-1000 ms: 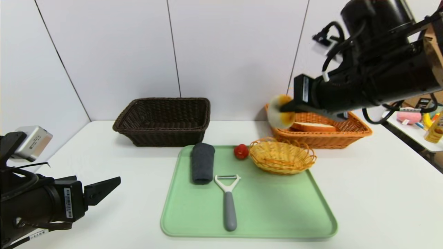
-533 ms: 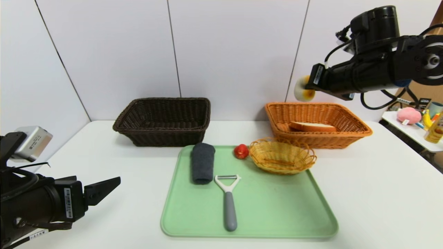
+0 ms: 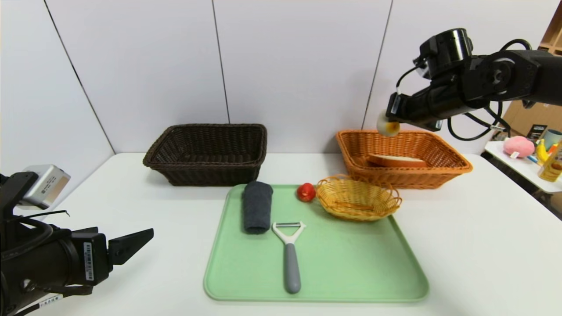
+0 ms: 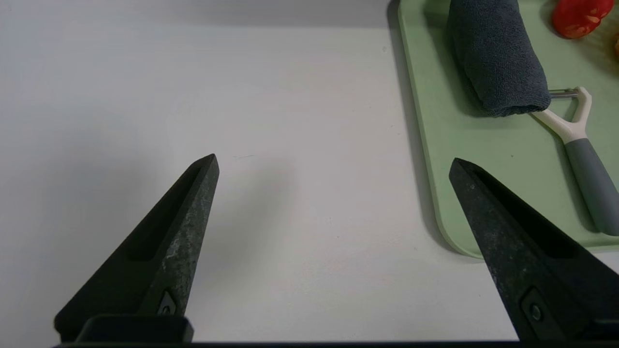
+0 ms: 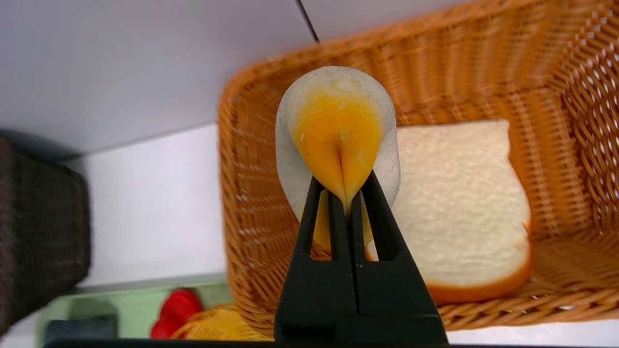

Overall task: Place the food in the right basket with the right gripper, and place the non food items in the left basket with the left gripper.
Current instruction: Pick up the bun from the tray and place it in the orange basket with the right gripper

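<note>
My right gripper [image 3: 390, 123] [image 5: 343, 188] is shut on the white fried egg with the orange-yellow yolk [image 3: 388, 127] [image 5: 338, 130], pinching it in the air over the back left part of the orange-brown right basket [image 3: 456, 166] [image 5: 483, 58]. A white bread slice [image 3: 396, 160] [image 5: 459, 203] lies inside that basket. The grey rolled cloth [image 3: 257, 206] [image 4: 498, 58], the peeler [image 3: 290, 250] [image 4: 575, 140] and the small red round thing [image 3: 306, 192] [image 4: 578, 17] lie on the tray. The dark left basket [image 3: 206, 153] stands at the back. My left gripper [image 3: 147, 237] [image 4: 333, 162] hangs open and empty over the table left of the tray.
The green tray [image 3: 342, 272] takes up the table's middle. A small yellow wire-rimmed basket [image 3: 358, 202] sits on its back right corner, just in front of the orange basket. A side table with coloured items [image 3: 522, 147] stands at the far right.
My right arm has carried the fried egg from the orange basket's front left corner down, back and rightward, and it now hangs over the basket. The left arm has barely shifted.
</note>
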Robot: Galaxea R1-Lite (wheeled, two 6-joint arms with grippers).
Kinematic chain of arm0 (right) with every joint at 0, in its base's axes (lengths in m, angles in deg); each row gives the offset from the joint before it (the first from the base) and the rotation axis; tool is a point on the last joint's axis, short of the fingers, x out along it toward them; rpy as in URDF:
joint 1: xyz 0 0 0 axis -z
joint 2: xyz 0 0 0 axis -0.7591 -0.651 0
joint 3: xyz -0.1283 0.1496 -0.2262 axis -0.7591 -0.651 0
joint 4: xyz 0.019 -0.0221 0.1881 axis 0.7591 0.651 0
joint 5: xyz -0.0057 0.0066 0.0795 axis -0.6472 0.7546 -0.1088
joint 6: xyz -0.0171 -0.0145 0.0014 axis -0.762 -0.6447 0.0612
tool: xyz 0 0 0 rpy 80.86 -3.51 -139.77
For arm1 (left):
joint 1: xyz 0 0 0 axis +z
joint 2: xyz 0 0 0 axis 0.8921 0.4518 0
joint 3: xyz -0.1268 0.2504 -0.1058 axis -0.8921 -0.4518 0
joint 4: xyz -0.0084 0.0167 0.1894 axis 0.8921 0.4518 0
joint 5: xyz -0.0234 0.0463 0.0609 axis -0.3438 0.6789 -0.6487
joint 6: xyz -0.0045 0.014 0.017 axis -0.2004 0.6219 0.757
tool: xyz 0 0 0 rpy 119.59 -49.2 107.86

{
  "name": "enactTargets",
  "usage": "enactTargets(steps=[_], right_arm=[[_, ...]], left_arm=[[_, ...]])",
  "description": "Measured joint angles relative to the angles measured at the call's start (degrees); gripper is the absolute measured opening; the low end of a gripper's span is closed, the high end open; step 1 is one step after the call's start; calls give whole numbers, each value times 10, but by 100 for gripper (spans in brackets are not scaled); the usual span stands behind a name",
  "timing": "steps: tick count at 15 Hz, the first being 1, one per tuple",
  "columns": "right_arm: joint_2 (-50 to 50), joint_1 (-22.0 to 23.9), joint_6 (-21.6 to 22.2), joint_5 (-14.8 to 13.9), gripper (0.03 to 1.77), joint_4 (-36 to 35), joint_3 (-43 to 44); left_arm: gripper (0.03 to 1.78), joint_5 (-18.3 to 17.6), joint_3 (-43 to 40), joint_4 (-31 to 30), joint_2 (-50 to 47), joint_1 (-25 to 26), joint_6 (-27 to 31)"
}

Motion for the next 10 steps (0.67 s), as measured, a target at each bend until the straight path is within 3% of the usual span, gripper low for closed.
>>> enactTargets(steps=[6, 10], right_arm=[[-24, 17, -115, -17, 6, -3, 12], [-30, 21, -144, -17, 5, -9, 12]], left_arm=[[169, 0, -11, -2, 5, 0, -1], [169, 1, -12, -4, 12, 0, -1]])
